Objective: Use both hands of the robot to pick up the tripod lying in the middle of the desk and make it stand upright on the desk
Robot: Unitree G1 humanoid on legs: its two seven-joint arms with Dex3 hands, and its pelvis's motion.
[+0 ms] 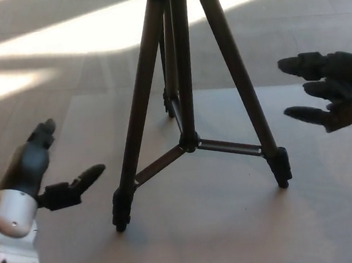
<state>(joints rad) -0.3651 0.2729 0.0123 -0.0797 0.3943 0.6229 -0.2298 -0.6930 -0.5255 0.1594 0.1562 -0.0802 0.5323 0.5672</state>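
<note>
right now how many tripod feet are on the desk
3: one foot front-left near the left hand, one front-right, and one at the back partly hidden behind the other legs. All rest on the desk.

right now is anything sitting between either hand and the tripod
Nothing visible. The left hand and right hand are open on either side of the standing tripod, with only bare desk between.
</note>
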